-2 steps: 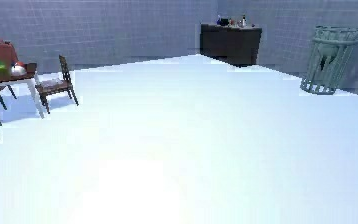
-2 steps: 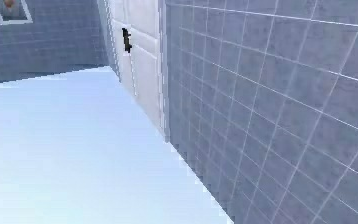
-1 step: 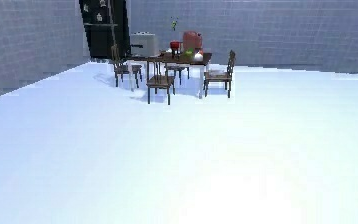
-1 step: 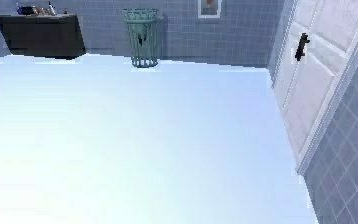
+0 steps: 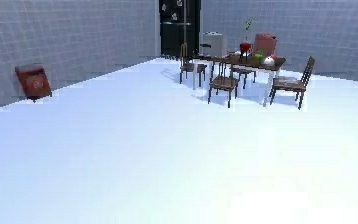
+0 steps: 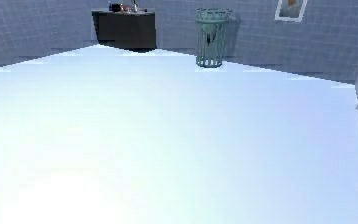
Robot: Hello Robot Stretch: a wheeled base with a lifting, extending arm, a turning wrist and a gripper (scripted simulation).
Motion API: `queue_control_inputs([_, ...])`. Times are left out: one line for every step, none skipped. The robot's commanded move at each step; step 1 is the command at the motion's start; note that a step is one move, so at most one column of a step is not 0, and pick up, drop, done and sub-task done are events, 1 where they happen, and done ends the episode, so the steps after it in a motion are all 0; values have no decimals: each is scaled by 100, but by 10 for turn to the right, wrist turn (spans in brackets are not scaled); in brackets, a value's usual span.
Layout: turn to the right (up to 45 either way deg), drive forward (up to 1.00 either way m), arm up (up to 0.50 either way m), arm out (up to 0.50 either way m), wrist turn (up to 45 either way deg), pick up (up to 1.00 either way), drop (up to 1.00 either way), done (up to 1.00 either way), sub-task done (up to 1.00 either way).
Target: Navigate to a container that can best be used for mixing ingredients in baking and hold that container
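Your gripper's state you cannot tell. Ahead, across bare pale floor, a dark table (image 5: 219,59) ringed by chairs (image 5: 223,84) stands near the far wall. A red blob (image 5: 245,47), a green blob (image 5: 257,57) and a pale blob (image 5: 268,61) sit on it, and you cannot tell which is the container. On the arm side, a teal bin (image 6: 213,38) and a dark cabinet (image 6: 125,28) stand by the wall.

Table (image 5: 230,58) and chairs (image 5: 224,83) stand far across the floor, at the forward view's right.
Chairs ring the table; a tall unit (image 5: 180,25) stands behind it, a small box (image 5: 33,81) by the left wall. In the arm side view, a bin (image 6: 213,38) stands right of a low cabinet (image 6: 126,29).
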Motion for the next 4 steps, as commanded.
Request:
queue_control_inputs([0,100,0,0,0,0,0,0,0])
queue_control_inputs([-30,0,0,0,0,0,0,0,0])
queue_control_inputs([0,100,0,0,0,0,0,0,0])
queue_control_inputs([0,90,0,0,0,0,0,0,0])
